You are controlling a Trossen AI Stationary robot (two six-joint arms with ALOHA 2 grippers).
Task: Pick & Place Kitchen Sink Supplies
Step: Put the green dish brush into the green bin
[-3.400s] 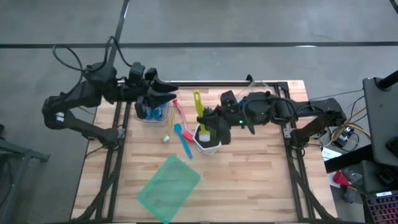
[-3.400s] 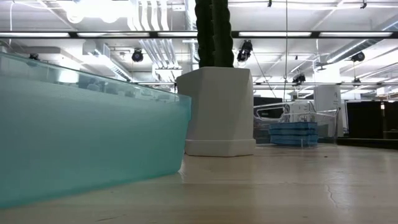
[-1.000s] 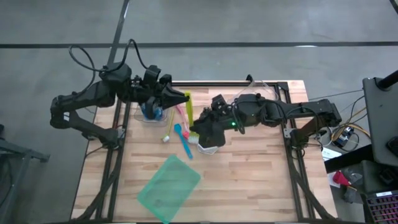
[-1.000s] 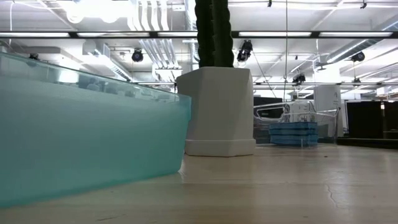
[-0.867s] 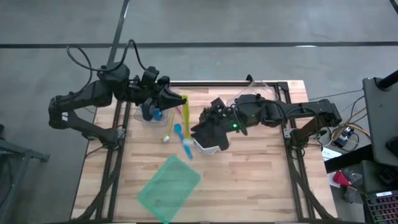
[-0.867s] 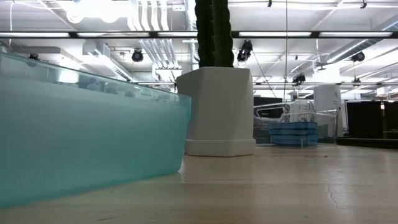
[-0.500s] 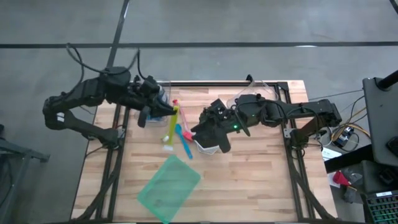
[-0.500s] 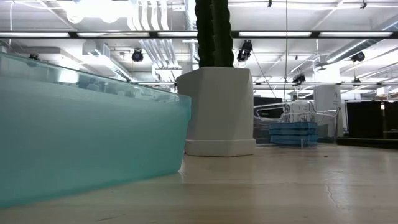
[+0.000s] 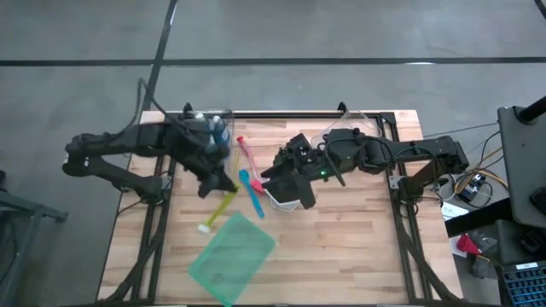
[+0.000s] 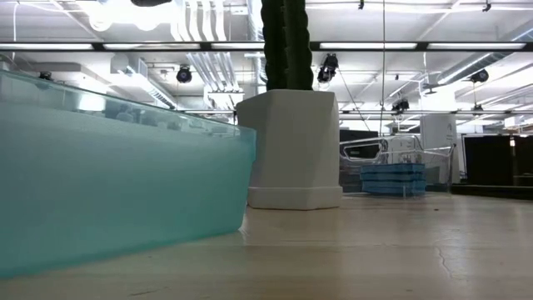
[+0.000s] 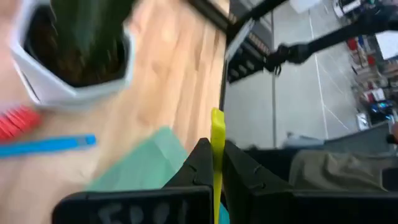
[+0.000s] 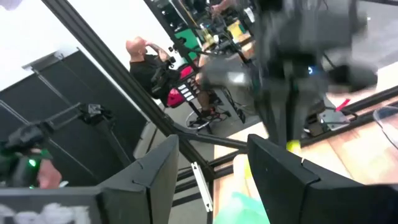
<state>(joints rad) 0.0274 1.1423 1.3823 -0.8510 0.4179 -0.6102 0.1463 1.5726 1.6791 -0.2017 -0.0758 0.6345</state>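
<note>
My left gripper (image 9: 220, 185) hovers over the table's left part, shut on a lime brush (image 9: 213, 211) whose white head (image 9: 205, 228) points toward the near edge. A red brush (image 9: 246, 153) and a blue brush (image 9: 252, 193) lie flat on the wood beside the white pot (image 9: 287, 203) with the green cactus (image 11: 87, 18). My right gripper (image 12: 211, 174) stands open and level over that pot, holding nothing. Something blue shows in a clear container (image 9: 215, 130) at the far left. My left gripper pinches the lime brush's thin handle (image 11: 217, 144) between its two fingers. The fingers slant downward from the table's left side. A short stretch of handle sticks out past the fingertips. The rest slants down toward the near edge, held above the table.
A translucent green open box stands near the front edge, just beyond the brush's head, and fills the left of the low view (image 10: 117, 183). A black rail (image 9: 281, 112) runs along the far edge. A person sits in the room beyond the table (image 12: 140, 53).
My left gripper has swung from beside the clear container toward the near edge and downward, tipping its fingers down, and taken the lime brush from my right gripper. The brush, which stood near the red brush, now slants with its white head close to the green box.
</note>
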